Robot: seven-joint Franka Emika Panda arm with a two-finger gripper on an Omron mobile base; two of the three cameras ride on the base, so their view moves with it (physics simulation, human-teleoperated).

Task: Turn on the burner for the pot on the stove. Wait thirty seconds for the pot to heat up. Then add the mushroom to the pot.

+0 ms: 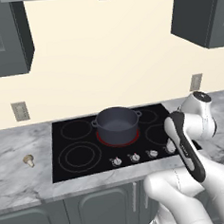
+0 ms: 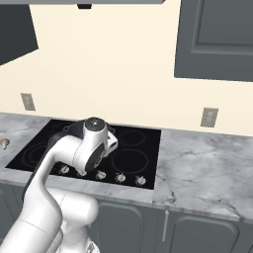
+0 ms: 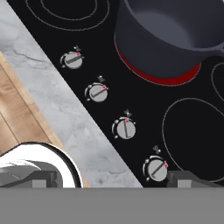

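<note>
Along a cream wall with grey cabinets (image 1: 6,39) and outlets (image 1: 20,111), a grey marble desk (image 1: 24,178) carries the black stove (image 1: 85,166). On it the pot (image 1: 116,124) stands on the red-glowing burner (image 1: 117,142), behind the row of knobs (image 3: 97,92). More cabinets run under the desk, above a wood floor (image 3: 17,127). The mushroom (image 1: 28,160) lies on the desk left of the stove, well apart from the pot. The jaws (image 3: 109,179) are spread wide and hold nothing; they hover over the stove's front edge by the knobs, with the pot beyond them and the mushroom far to their left.
</note>
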